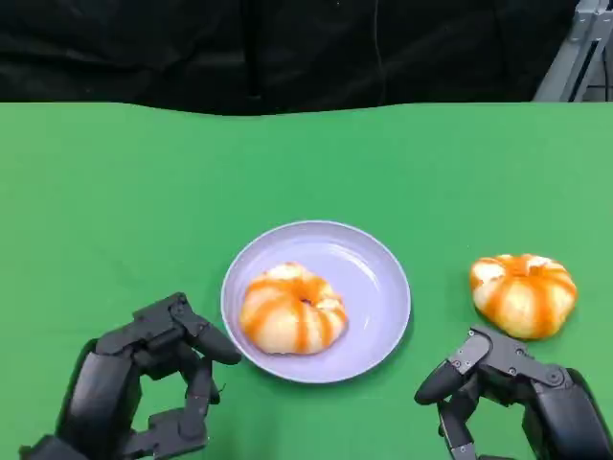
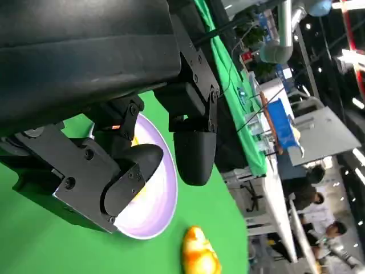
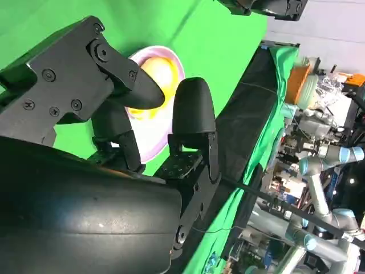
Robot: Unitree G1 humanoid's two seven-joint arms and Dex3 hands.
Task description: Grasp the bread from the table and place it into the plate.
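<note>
From my left wrist, my own fingers cover much of the plate and nearly all its bread, while the other bread is cut off by the edge.

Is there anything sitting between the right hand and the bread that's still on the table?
Nothing visible. The right hand sits just below the bread on the table in the head view, with only bare green cloth between them. The plate lies off to that bread's left and already holds another bread.
</note>
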